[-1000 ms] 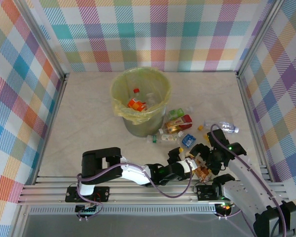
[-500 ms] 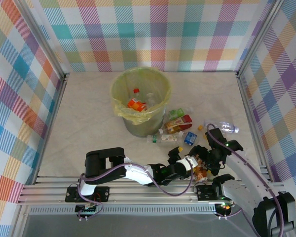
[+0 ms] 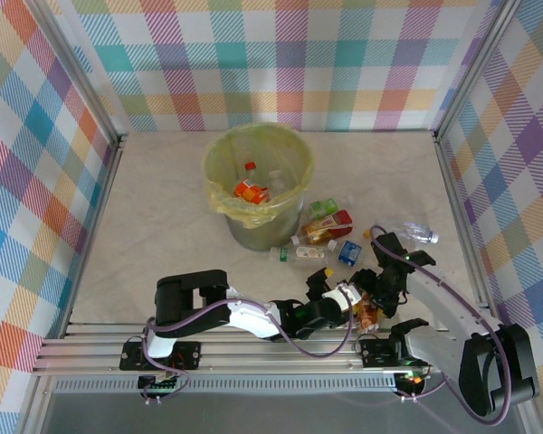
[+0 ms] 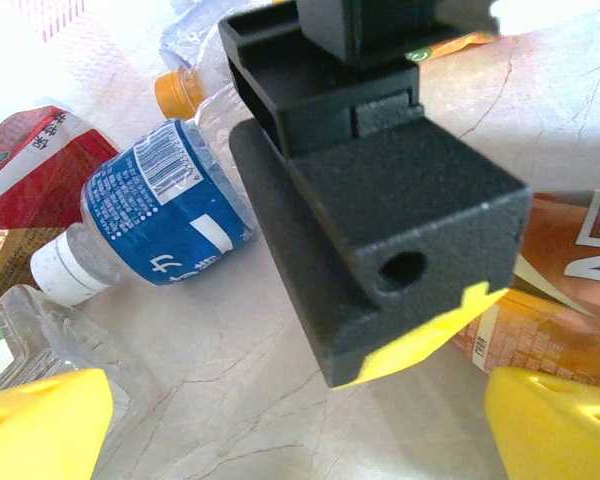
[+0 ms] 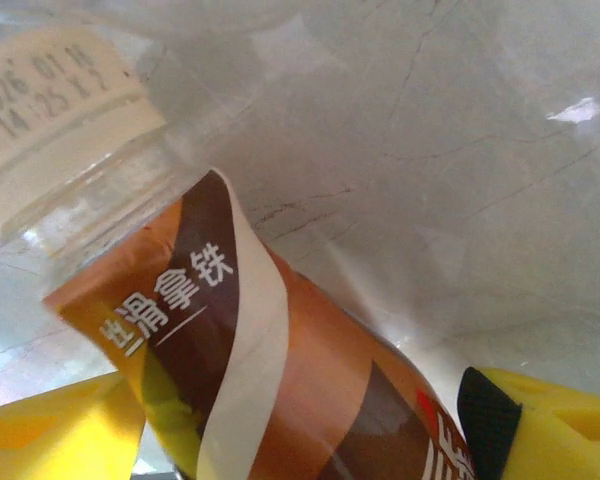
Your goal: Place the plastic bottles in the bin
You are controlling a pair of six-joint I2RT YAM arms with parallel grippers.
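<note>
The small plastic bottle with the brown-and-orange label (image 5: 280,380) lies on its side on the pale marbled tabletop (image 5: 460,150), between the yellow fingers (image 5: 50,435) of my right gripper (image 5: 295,440). Its white screw cap (image 5: 60,110) points out past my tips. One finger sits on each flank, close against the label, but I cannot tell whether they are clamped on it yet.

I judge this to be the grasp on that bottle. Next I need a firm squeeze on its body and a lift clear of the clutter. Then comes a carry to the round grey-green bin with the yellow-green liner (image 3: 253,233), which stands well beyond my fingertips, and a release above its rim.

My left gripper (image 4: 295,430) is just beside the right one, fingers spread wide on nothing. It should back off first.

White characters on the label read "丝滑拿铁". The cap is stamped "2026 01 1" over "14:25 1 2", and the last digits are unclear. From my left wrist, large pale letters "NE" show on an orange-brown label, with the rest cut off. Ahead of my left fingers lies a blue-labelled clear bottle (image 4: 150,215) bearing a barcode. Its white script is unreadable.
</note>
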